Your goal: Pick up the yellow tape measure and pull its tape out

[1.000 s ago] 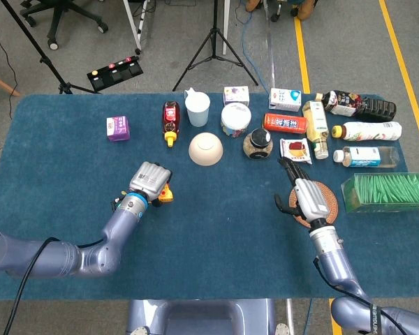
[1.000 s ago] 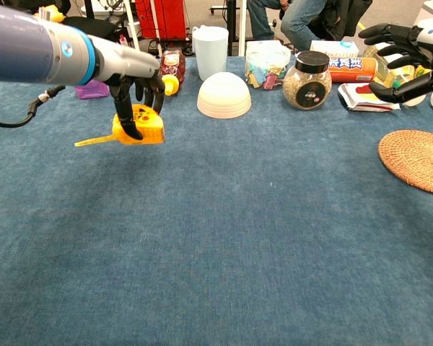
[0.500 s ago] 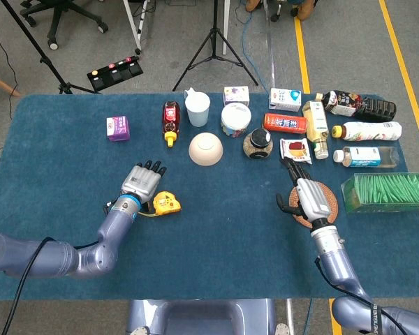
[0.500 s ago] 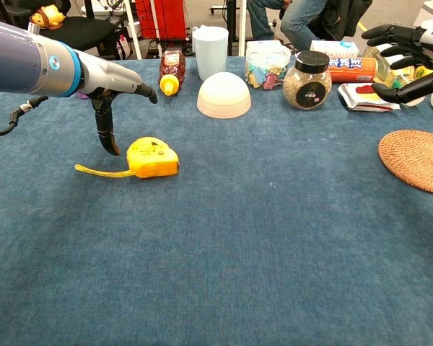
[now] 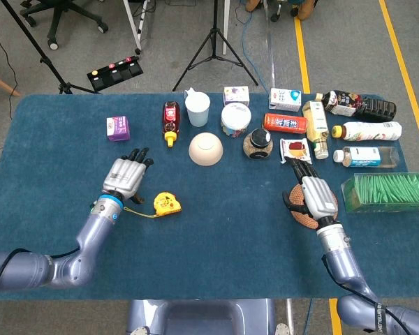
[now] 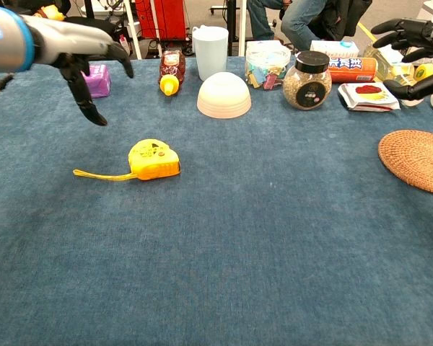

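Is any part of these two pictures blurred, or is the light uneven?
Head view: sharp and evenly lit, yellow tape measure casting little shadow. Chest view: left hand slightly soft, as is the cut-off right hand; tape measure crisp.

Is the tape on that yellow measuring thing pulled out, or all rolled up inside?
All rolled up inside. A short yellow wrist strap lies flat on the cloth, sticking out from the tape measure. No hand is touching it.

1 tape measure [image 5: 166, 203], 1 bowl [image 5: 205, 149], 1 white cup [image 5: 197, 109], 1 glass jar [image 5: 257, 144], 1 woven coaster [image 6: 417, 160], 1 green box [image 5: 387, 191] at table's right edge, 2 hands.
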